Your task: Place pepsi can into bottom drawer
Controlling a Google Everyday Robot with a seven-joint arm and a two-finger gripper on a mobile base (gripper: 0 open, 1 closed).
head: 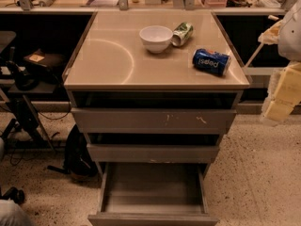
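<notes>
The pepsi can (211, 61), blue with white lettering, lies on its side on the right part of the cabinet top (113, 60), near the right edge. The bottom drawer (153, 189) is pulled out towards me, its bare grey inside showing with nothing in it. My gripper (278, 108), a pale yellowish shape at the right edge of the view, hangs beside the cabinet, to the right of the can, higher than it and apart from it. It holds nothing that I can see.
A white bowl (156, 37) and a green-and-white can (182, 34) on its side sit at the back of the top. The two upper drawers (153, 120) stand less far out. A black bag (77, 154) and cables lie on the floor at the left.
</notes>
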